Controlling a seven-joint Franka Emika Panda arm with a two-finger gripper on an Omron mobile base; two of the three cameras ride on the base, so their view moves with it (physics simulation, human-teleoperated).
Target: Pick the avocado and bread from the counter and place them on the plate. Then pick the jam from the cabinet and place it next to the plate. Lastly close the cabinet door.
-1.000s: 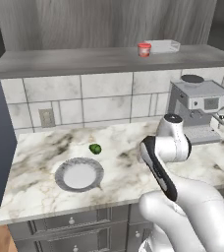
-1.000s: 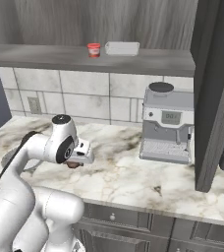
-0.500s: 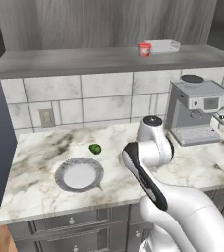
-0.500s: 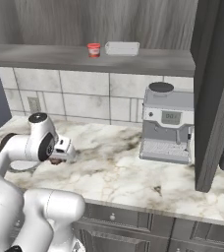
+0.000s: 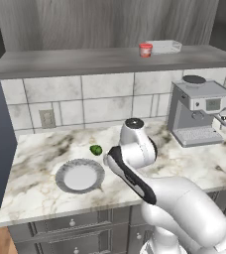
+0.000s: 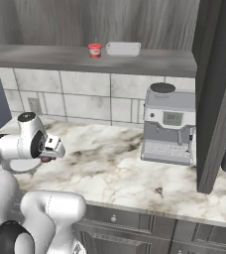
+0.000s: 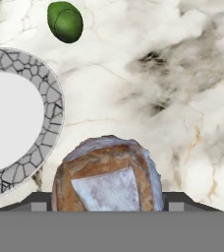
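Note:
My gripper (image 7: 109,201) is shut on the bread (image 7: 106,172), a round brown bun held above the marble counter (image 7: 178,103). The speckled-rim plate (image 7: 51,106) lies just to the left of the bread in the hand view, and the green avocado (image 7: 65,22) lies on the counter beyond it. From the left base the avocado (image 5: 96,150) sits just behind the plate (image 5: 61,171), with my wrist to their right. The right base view shows the gripper (image 6: 49,152) low at the left with the bread (image 6: 45,159) under it. The red jam (image 5: 145,50) (image 6: 94,50) stands on the cabinet shelf (image 5: 85,57).
A white tray (image 5: 164,46) (image 6: 123,48) lies beside the jam. A coffee machine (image 5: 197,111) (image 6: 168,124) stands on the counter at the right. The open cabinet door (image 6: 219,94) juts out at the far right. Grey drawers (image 5: 70,225) run below the counter.
The arm has swung left across the counter carrying the bread, from near the coffee machine to beside the plate. The avocado, plate and jam have not moved.

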